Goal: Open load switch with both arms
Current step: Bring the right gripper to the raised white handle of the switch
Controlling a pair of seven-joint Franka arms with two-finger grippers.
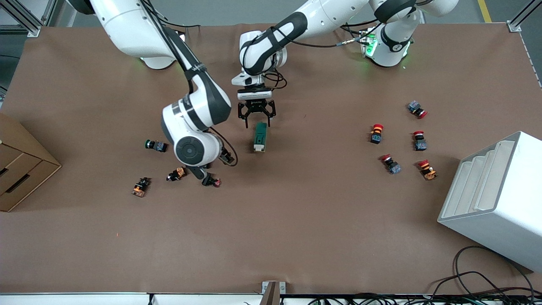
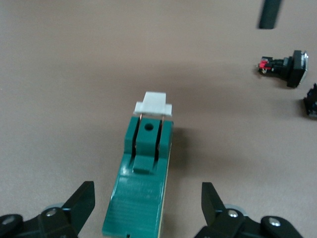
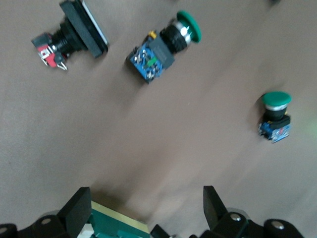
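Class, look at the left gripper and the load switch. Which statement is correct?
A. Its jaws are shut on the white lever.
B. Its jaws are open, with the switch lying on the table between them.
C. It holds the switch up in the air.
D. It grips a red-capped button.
B: the left wrist view shows the left gripper with its jaws spread, apart from the load switch, which lies flat on the table.

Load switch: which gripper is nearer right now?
Left. The left gripper hangs open right at the load switch; the right gripper, open, sits off toward the right arm's end, by the push buttons.
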